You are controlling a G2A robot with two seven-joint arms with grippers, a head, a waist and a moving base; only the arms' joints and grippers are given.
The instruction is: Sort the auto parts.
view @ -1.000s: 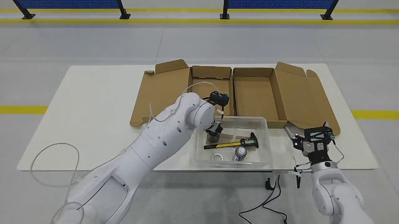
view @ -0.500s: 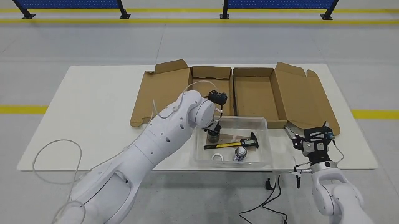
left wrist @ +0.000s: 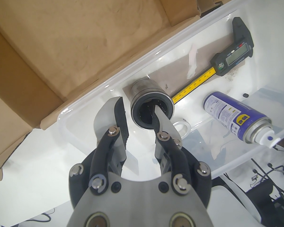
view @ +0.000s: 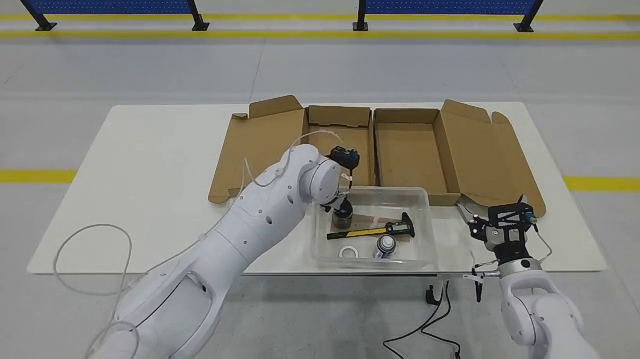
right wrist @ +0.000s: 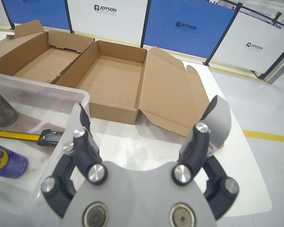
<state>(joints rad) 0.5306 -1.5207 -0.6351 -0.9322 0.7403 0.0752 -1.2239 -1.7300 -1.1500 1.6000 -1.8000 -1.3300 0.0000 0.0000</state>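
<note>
A clear plastic bin (view: 428,197) at the table's front holds a steel linear bearing (left wrist: 149,90), a digital caliper (left wrist: 234,55), a blue spray can (left wrist: 236,119) and a white ring (left wrist: 181,127). The bearing (view: 341,221) stands upright in the bin's left end. My left gripper (left wrist: 137,106) is open over it, one finger inside the bore and the other outside the wall. My right gripper (right wrist: 149,109) is open and holds nothing, right of the bin (right wrist: 82,98) near the table's front edge; the top view shows this gripper (view: 503,221) there too.
Two open cardboard boxes sit side by side behind the bin, the left box (view: 335,149) and the right box (view: 405,154), flaps spread outward. The right box's flap (right wrist: 165,90) lies flat just ahead of my right gripper. Bare table stretches to the left.
My left gripper has shifted slightly back and to the left over the bearing. The right arm has not moved.
</note>
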